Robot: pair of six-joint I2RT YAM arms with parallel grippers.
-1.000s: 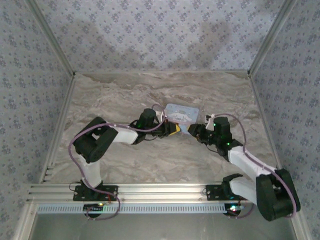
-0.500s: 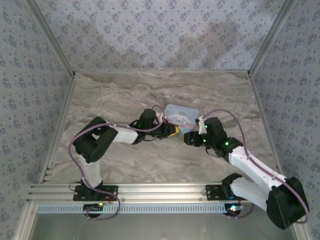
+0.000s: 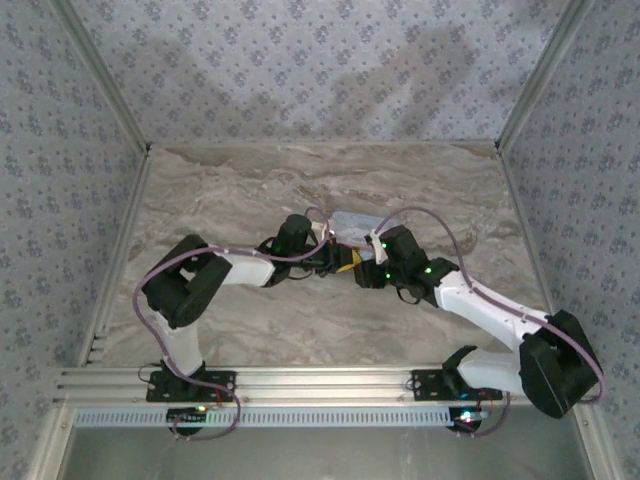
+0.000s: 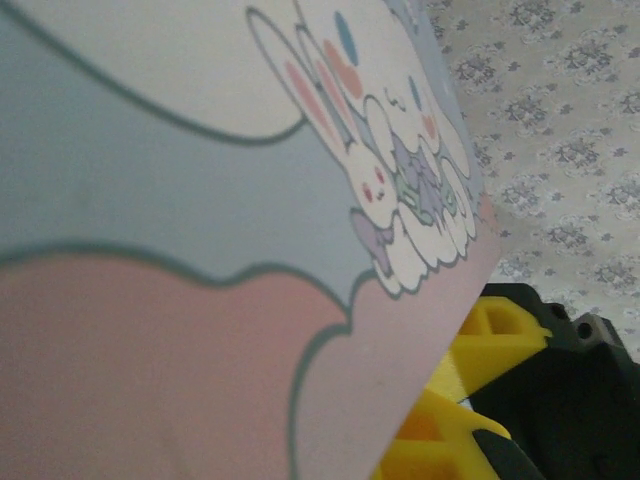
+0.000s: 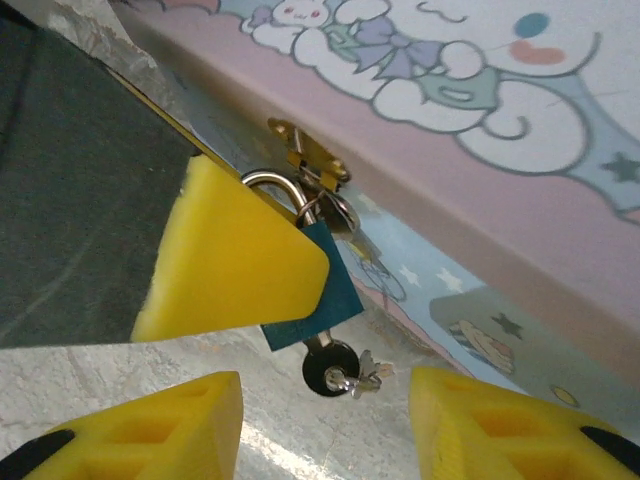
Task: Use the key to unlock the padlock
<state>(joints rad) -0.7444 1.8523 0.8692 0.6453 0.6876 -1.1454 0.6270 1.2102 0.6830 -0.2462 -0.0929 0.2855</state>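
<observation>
Inventory of the marble-patterned table (image 3: 230, 190), as seen from above and from the wrists:

- Arms: two, meeting at mid-table.
- Tin box (image 5: 480, 180): one, light blue and pink with cartoon rabbits. The lid was down. What lay inside could not be seen.
- Hasp (image 5: 305, 150): one, brass-coloured, on the tin's front wall.
- The padlock (image 5: 330, 295): one, small with a teal body. Its silver shackle was hooked through the hasp, and it hung against the tin's front just above the table.
- Key (image 5: 328, 368): one, dark-headed, standing in the underside of the padlock with a small metal ring at its head.
- Left gripper (image 3: 343, 262): one, fingers pressed together. One yellow finger (image 5: 230, 270) lay flat across the padlock's face, and the grip appeared to pinch the lock. The finger behind was hidden.
- Right gripper (image 5: 322, 400): one, yellow fingers (image 5: 150, 430) spread and holding nothing. The key sat just ahead of the gap between them, untouched.
</observation>
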